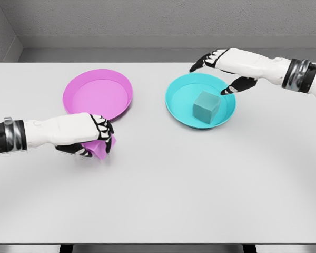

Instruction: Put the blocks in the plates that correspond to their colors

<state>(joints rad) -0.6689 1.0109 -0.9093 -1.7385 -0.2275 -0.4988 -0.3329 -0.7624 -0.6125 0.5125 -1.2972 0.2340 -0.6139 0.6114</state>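
Observation:
A pink plate (98,94) lies at the table's left and a cyan plate (179,105) at its right. A teal block (206,107) rests inside the cyan plate. My left hand (97,138) sits just in front of the pink plate, its fingers curled round a pink block (101,148), which is mostly hidden under the hand. My right hand (217,71) hovers over the far right rim of the cyan plate with fingers spread and nothing in them, the thumb pointing down toward the teal block.
The white table (163,195) stretches wide in front of both plates. Its far edge meets a grey wall, and its near edge runs along the bottom of the view.

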